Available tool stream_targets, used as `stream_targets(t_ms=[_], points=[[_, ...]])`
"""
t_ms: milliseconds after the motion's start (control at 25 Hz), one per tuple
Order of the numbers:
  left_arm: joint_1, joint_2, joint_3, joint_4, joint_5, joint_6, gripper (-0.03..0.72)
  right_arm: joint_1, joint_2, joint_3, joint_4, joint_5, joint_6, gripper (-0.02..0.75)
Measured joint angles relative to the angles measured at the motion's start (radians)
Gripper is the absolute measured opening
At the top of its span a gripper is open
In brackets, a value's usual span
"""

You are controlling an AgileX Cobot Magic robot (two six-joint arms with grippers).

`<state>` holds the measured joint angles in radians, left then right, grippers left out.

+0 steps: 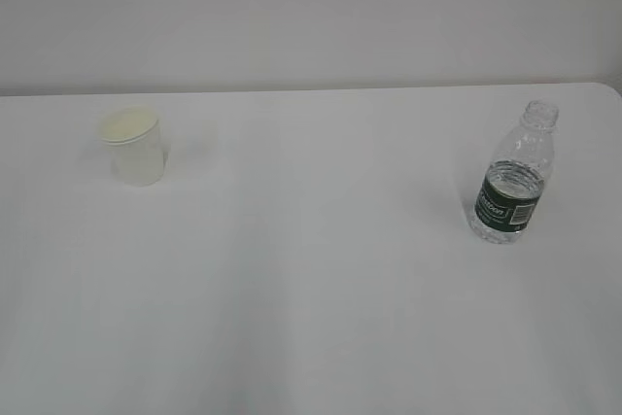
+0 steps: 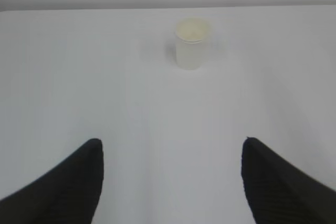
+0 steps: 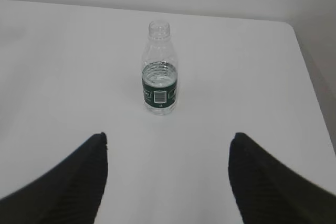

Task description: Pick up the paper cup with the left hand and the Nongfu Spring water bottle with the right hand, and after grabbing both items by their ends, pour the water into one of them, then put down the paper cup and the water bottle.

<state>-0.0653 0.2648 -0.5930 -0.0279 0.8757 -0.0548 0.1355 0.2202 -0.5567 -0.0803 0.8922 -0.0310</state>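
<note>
The off-white paper cup (image 1: 135, 146) stands upright at the left of the white table, and no arm shows in the exterior view. The left wrist view has the paper cup (image 2: 191, 43) well ahead of my left gripper (image 2: 173, 142), which is open with bare table between its black fingers. The clear Nongfu Spring water bottle (image 1: 512, 174), capless with a dark green label, stands upright at the right, with water up to the top of its label. In the right wrist view the bottle (image 3: 159, 69) stands ahead of my open right gripper (image 3: 169, 137), apart from it.
The white table (image 1: 311, 279) ends at a far edge against a pale wall. Its right edge and rounded far corner (image 3: 294, 30) lie a short way right of the bottle.
</note>
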Motion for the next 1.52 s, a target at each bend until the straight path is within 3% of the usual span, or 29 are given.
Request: stream_targets(t_ms=[520, 1520], points=[[0.0, 0.08, 0.0, 0.0, -0.148, 0.002, 0.587, 0.0, 0.163, 0.0, 0.0, -0.229, -0.017, 0.536], [0.0, 0.081, 0.0, -0.002, -0.156, 0.004, 0.587, 0.0, 0.642, 0.0, 0.0, -0.852, -0.023, 0.536]])
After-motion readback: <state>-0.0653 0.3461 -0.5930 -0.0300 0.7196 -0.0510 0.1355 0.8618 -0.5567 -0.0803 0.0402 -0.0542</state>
